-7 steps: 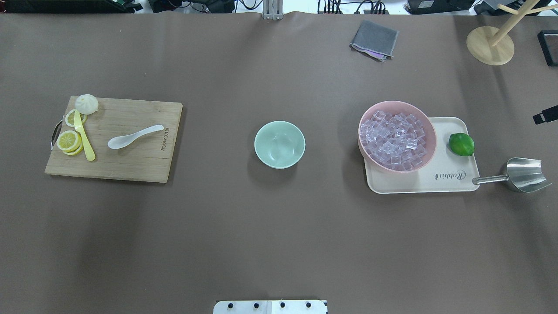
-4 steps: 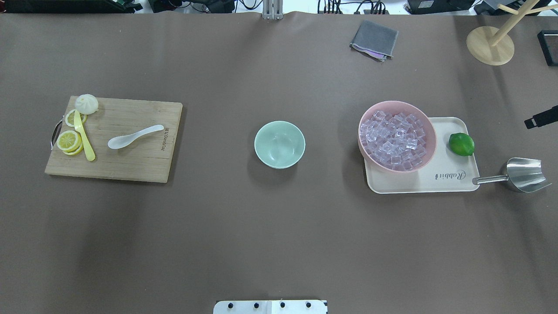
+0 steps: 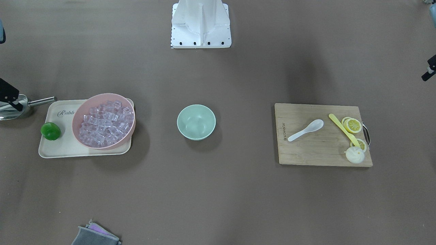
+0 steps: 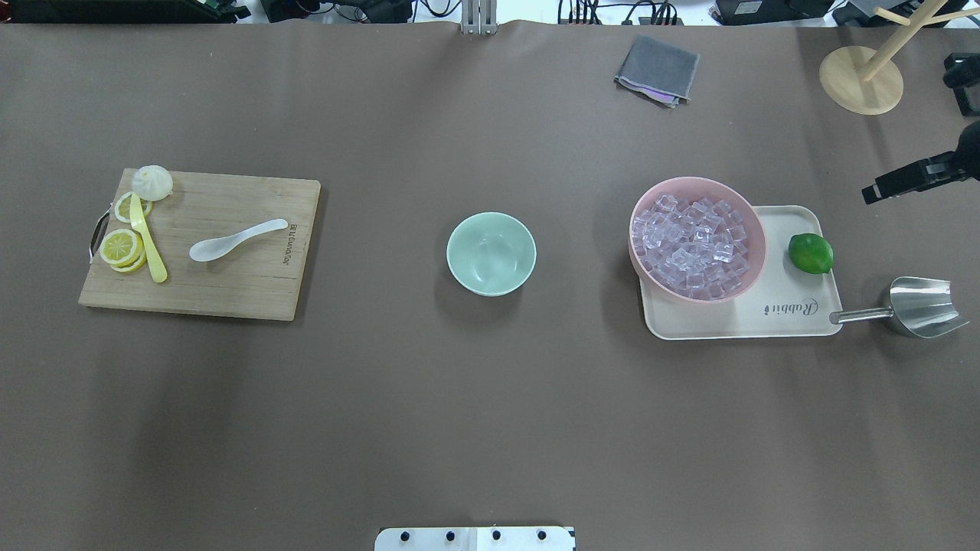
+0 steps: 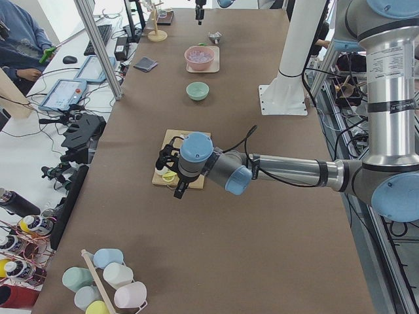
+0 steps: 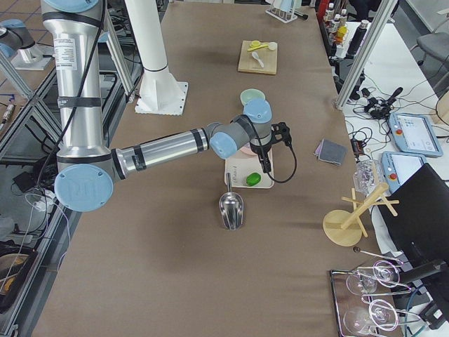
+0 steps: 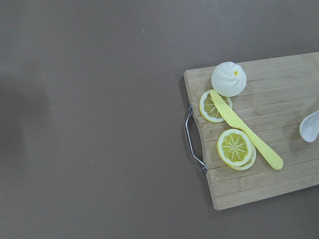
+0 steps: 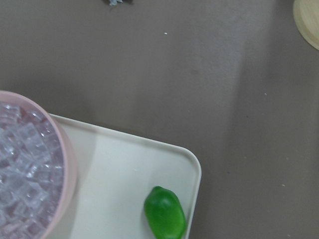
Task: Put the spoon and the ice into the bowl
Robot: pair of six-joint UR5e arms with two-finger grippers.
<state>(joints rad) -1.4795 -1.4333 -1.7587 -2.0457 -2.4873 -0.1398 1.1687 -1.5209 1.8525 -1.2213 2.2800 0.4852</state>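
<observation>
**Right arm comes in over the table's right edge; nothing picked up yet**

Over the last second the right gripper [image 4: 880, 189] has moved further in from the right edge, toward the pink bowl [image 4: 754, 229] heaped with ice cubes [image 4: 693, 249]. I cannot tell how its jaws stand. The left gripper [image 5: 170, 173] hangs near the left edge by the cutting board [image 4: 230, 287], its jaws equally unclear. The white soup spoon [image 4: 233, 239] lies on that board. The mint-green bowl [image 4: 491, 253] sits empty mid-table, so both transfers appear still to do.
</observation>
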